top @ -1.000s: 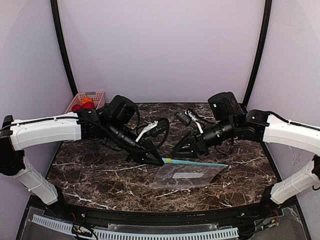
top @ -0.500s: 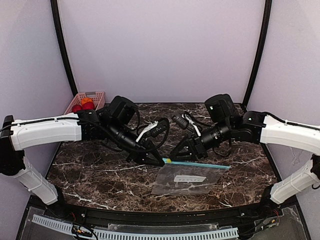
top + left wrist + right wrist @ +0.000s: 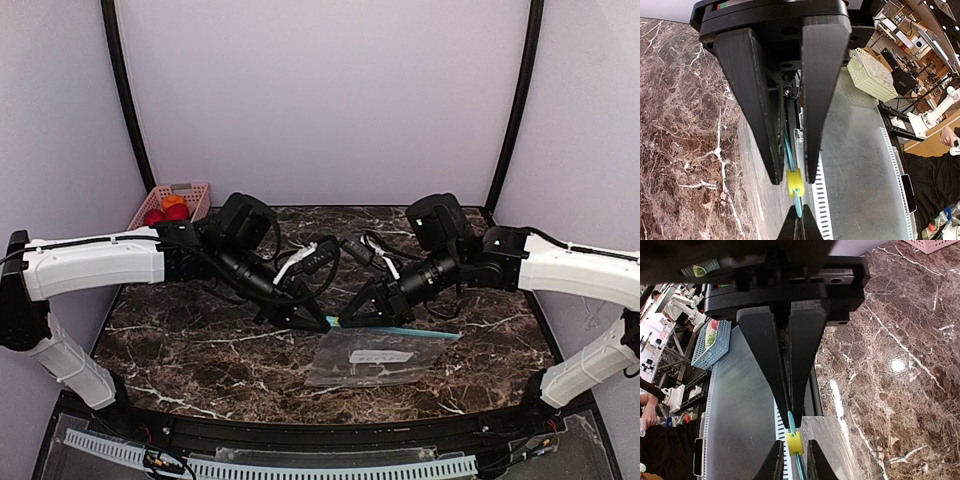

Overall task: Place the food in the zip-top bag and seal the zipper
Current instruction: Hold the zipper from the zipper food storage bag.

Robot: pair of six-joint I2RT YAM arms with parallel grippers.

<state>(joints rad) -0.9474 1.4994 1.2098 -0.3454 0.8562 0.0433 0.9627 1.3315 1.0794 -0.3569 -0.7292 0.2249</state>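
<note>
Food [image 3: 165,210] in pink basket [image 3: 192,188], unbagged; zip-top bag [image 3: 375,358] on desk [image 3: 180,340]; left end effector [image 3: 792,180] open around yellow slider [image 3: 795,183], right end effector [image 3: 791,422] pinches zipper [image 3: 420,331]; filling, sealing left

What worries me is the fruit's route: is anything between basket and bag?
Yes. The left arm stretches between the pink basket and the bag, and the left gripper is open around its zipper while the right gripper grips it.
</note>
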